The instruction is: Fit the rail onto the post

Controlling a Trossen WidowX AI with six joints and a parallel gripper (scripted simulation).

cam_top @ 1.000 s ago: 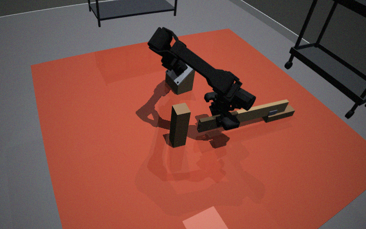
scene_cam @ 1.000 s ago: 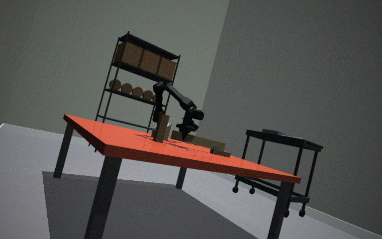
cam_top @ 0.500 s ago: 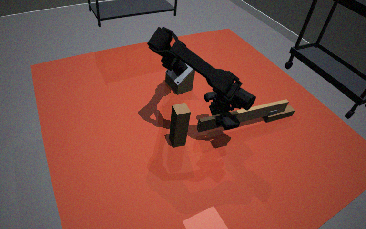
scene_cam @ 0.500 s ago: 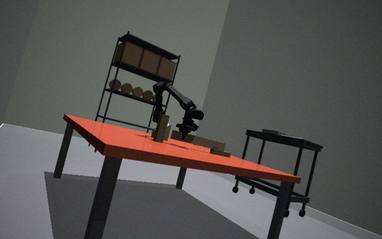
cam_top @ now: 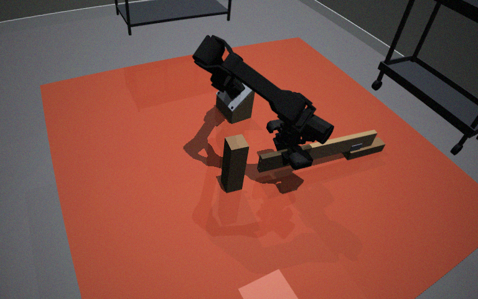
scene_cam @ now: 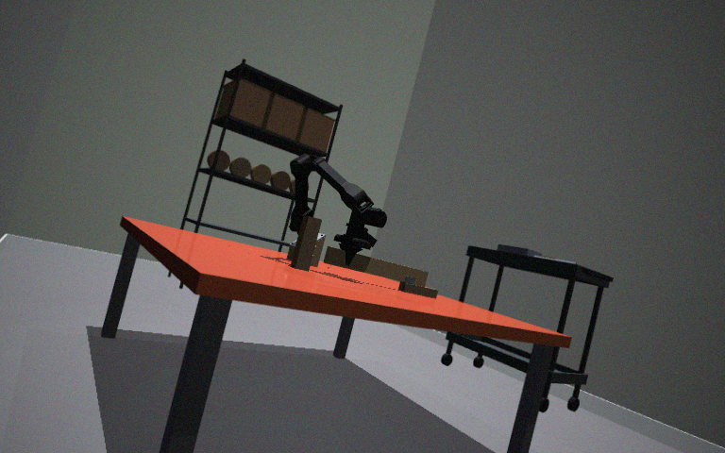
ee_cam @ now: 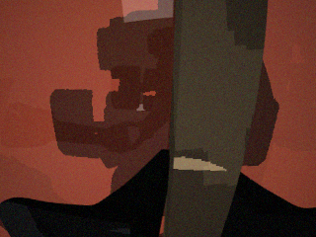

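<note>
The wooden rail stands on edge and looks about level. Its near end appears held above the table, with a visible gap to the post. The post stands upright. Its pegs and the rail's holes cannot be made out. My gripper is shut on the rail close to its near end, one finger on each side. The rail's far end is at the bracket on the low footboard block. How it seats there is partly hidden.
The arm's base block stands behind the post on the orange table. A pale square lies at the table's near side. A wheeled cart and shelving stand beyond the table.
</note>
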